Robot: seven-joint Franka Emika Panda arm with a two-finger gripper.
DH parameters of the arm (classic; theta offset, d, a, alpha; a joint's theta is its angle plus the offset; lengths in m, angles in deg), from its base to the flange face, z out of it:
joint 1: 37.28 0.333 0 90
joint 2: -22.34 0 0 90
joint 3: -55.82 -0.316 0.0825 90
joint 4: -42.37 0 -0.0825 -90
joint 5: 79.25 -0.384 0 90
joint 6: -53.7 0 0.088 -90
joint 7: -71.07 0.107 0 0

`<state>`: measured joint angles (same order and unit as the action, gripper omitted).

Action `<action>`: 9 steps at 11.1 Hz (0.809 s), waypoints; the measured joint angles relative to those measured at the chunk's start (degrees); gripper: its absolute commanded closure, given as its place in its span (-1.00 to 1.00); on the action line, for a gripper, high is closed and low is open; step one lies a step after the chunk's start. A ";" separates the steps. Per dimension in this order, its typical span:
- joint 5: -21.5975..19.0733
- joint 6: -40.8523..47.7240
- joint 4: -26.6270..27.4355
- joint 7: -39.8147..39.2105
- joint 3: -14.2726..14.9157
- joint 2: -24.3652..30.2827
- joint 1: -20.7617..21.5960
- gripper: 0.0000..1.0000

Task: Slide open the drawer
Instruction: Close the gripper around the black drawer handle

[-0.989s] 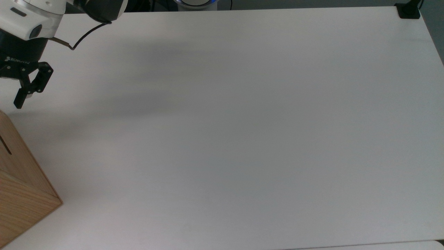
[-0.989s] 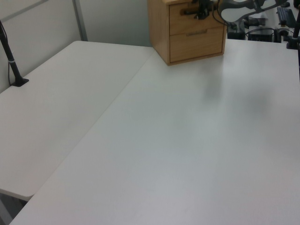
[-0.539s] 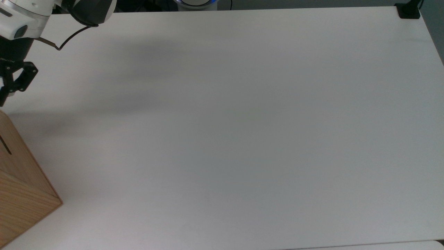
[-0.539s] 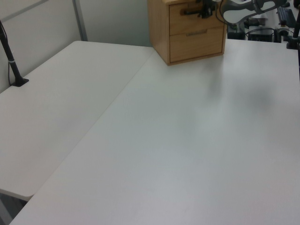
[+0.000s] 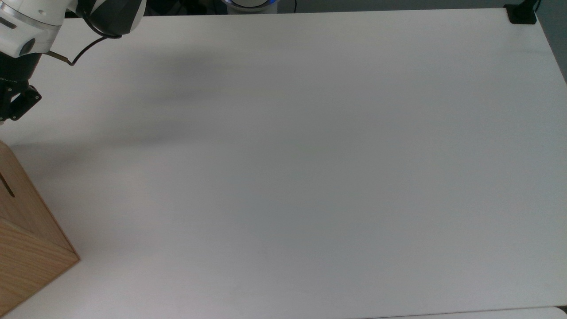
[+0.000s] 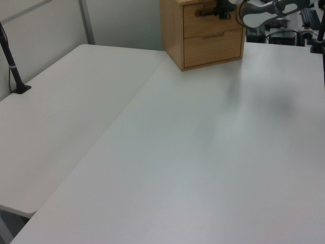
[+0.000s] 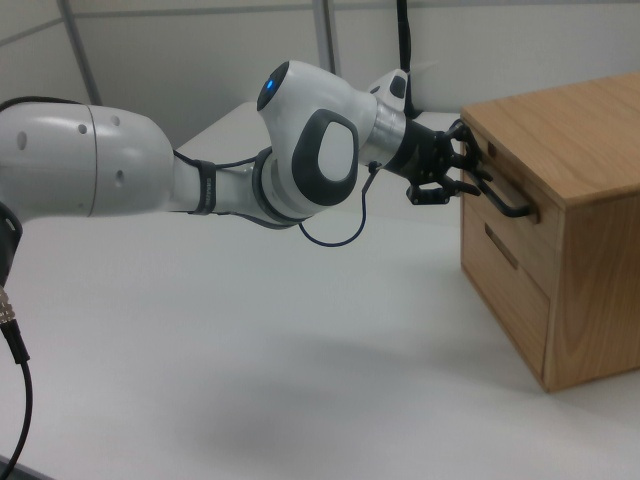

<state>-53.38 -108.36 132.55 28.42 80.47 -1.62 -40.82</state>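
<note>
A: Since a second ago the gripper (image 7: 468, 172) has slid off toward nine o'clock in the top view.

B: Its fingers now straddle the top drawer (image 7: 500, 205)'s black handle (image 7: 505, 201), grip uncertain. No legible writing.

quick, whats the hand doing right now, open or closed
Hand: at the top drawer's black handle; part open.

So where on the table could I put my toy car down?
Almost anywhere: the white table is bare from the wooden cabinet across to the black clamp. It is crowded only by the cabinet's front, where the gripper sits at the top drawer's handle.
</note>
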 measured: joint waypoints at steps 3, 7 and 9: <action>0.00 0.00 0.14 -0.04 0.23 -0.11 -0.03 0.72; 0.01 0.00 0.49 -0.78 0.90 -0.05 -0.01 0.99; 0.01 -0.07 0.63 -0.78 0.90 0.11 0.00 1.00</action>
<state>-53.37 -108.43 133.19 27.64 81.37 -1.51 -40.82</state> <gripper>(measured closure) 0.828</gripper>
